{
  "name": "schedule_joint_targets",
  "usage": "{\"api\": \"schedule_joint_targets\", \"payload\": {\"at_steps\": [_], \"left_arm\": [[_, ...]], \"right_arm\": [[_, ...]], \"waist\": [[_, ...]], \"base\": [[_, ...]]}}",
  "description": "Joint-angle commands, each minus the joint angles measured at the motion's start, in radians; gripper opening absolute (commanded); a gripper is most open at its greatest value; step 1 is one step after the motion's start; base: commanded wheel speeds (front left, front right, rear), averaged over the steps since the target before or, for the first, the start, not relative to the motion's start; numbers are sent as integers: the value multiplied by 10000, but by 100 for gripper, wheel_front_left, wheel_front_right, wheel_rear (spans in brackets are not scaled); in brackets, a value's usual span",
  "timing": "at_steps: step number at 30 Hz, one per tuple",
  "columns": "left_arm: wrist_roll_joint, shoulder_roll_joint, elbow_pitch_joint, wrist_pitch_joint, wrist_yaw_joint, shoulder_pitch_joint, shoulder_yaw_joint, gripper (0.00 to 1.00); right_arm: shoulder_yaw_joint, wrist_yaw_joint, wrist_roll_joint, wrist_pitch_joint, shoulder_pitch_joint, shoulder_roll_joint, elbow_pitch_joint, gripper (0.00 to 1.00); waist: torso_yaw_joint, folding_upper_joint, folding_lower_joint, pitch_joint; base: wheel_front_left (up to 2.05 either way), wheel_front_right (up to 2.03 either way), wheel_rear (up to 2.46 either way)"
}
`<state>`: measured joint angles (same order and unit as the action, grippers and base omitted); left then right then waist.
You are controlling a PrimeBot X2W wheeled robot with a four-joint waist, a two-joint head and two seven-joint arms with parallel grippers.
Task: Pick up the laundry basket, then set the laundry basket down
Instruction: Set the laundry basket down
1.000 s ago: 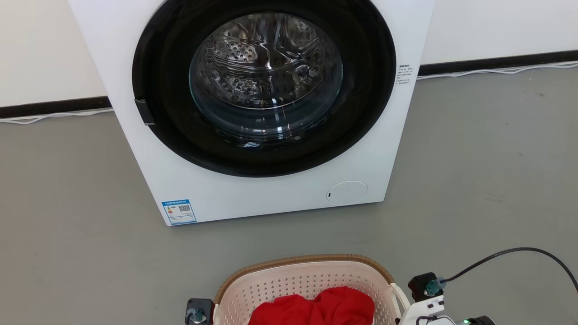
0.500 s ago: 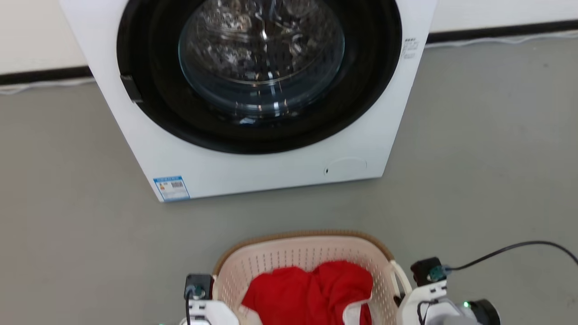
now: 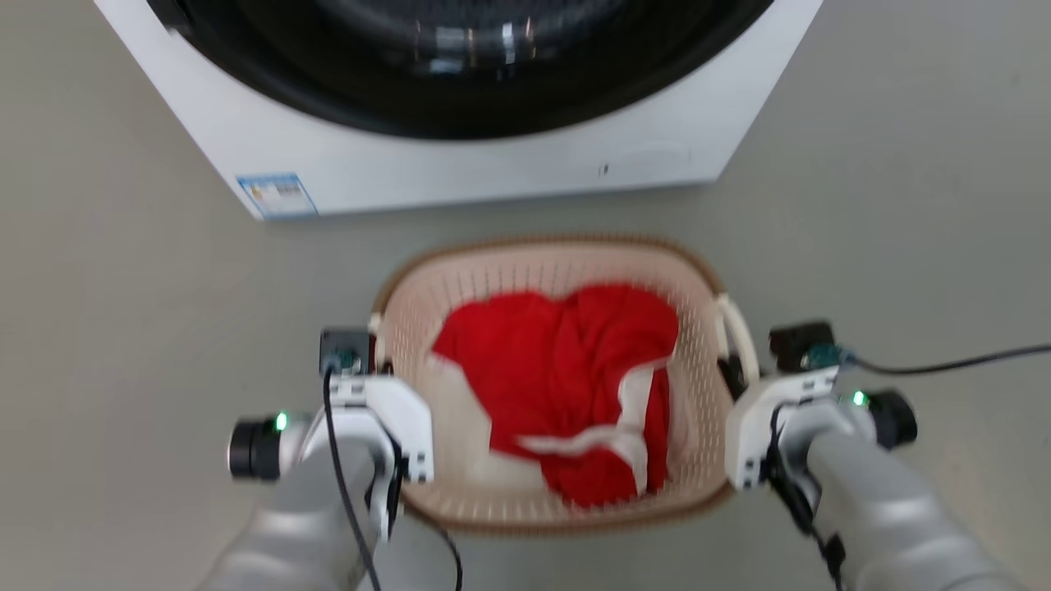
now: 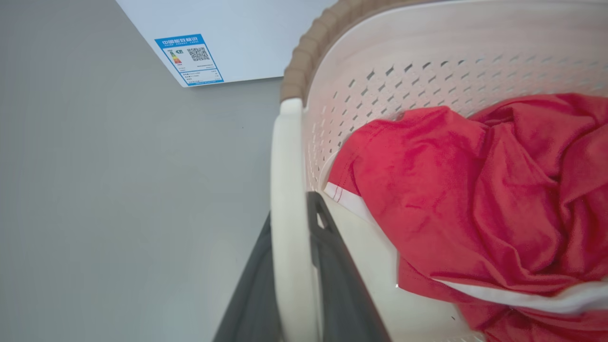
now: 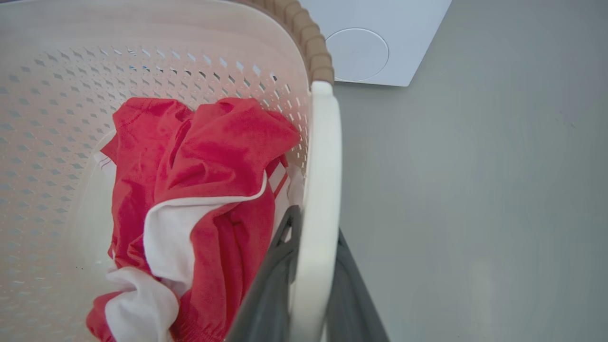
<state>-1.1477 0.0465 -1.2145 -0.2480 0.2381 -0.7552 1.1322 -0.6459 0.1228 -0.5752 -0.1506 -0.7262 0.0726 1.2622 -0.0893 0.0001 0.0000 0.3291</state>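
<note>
Straddling laundry basket [image 3: 534, 271] handles [image 4: 286, 190], seemingly clamped: jaws.

Grey floor [image 3: 123, 328] — the white washing machine [image 3: 460, 168] stands on it.

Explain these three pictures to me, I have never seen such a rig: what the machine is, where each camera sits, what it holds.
This is a wheeled robot with two arms, seen through its cameras. The head view looks down from its head: a laundry basket holding red and white clothing, over a grey floor, before a washing machine. The other two pictures come from a camera on each wrist, looking along that arm's dark fingers. In the left wrist view the left jaws clamp the basket's left handle; in the right wrist view the right jaws clamp its right handle. Whether the basket is lifted, I cannot tell.
</note>
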Motion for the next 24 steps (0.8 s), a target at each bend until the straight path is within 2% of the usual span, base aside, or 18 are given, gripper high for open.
{"api": "schedule_joint_targets", "payload": {"at_steps": [1,7,12,18,24], "left_arm": [[215,37,188,-133,126,-530,-230,0],[1230,122,748,-135,541,-1490,-1132,0],[2374,171,1356,-136,891,-2138,-2101,0],[3724,331,2181,-136,1177,-2579,-3226,0],[4996,389,2716,-137,1153,-2696,-4239,0]], "right_arm": [[-138,79,91,-301,-231,-224,-160,0],[152,79,450,-884,-1386,-193,91,0],[351,79,896,-1097,-2166,134,37,0],[942,79,1523,-1108,-2531,593,-960,0],[1768,79,2312,-1110,-2546,655,-1815,0]], "waist": [[73,-1,0,954],[171,-1,0,2543],[438,-1,0,3869],[629,-1,0,4891],[628,-1,0,5570]], "base": [[0,0,0],[0,0,0],[0,0,0],[0,0,0],[0,0,0]]}}
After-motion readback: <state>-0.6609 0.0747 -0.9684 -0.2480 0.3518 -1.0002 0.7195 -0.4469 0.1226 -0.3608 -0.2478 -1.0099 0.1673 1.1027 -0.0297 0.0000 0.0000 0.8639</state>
